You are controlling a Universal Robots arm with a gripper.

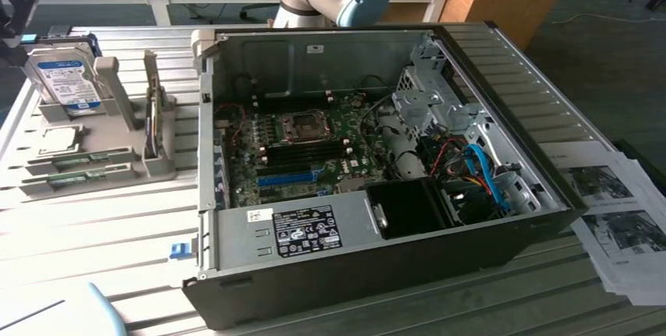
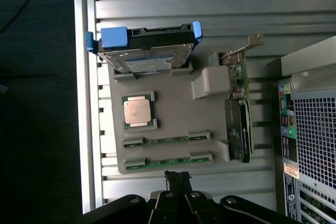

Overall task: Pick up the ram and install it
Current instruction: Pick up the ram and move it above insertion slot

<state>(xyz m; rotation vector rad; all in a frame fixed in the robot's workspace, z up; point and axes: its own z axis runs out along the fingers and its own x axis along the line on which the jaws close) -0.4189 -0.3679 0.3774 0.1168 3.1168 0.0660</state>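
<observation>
Two ram sticks lie edge-up in slots of a grey holder (image 2: 173, 106), each a thin green strip: one (image 2: 167, 140) toward the holder's middle, the other (image 2: 168, 161) along its edge. In the exterior view both rams (image 1: 78, 160) (image 1: 77, 179) sit at the holder's front, on the exterior view's left. My gripper (image 2: 177, 176) hangs above the table just off the holder's edge, closest to the outer ram. Its dark fingers are shut together with nothing between them. The open computer case (image 1: 364, 157) shows its motherboard and black memory slots (image 1: 312, 149).
The holder also carries a silver hard drive (image 2: 149, 56) with blue rails, a square processor (image 2: 138, 111) and a graphics card (image 2: 239, 124) standing on edge. A long blue slot (image 1: 289, 176) lies on the motherboard. Printed papers (image 1: 619, 219) lie at the exterior view's right.
</observation>
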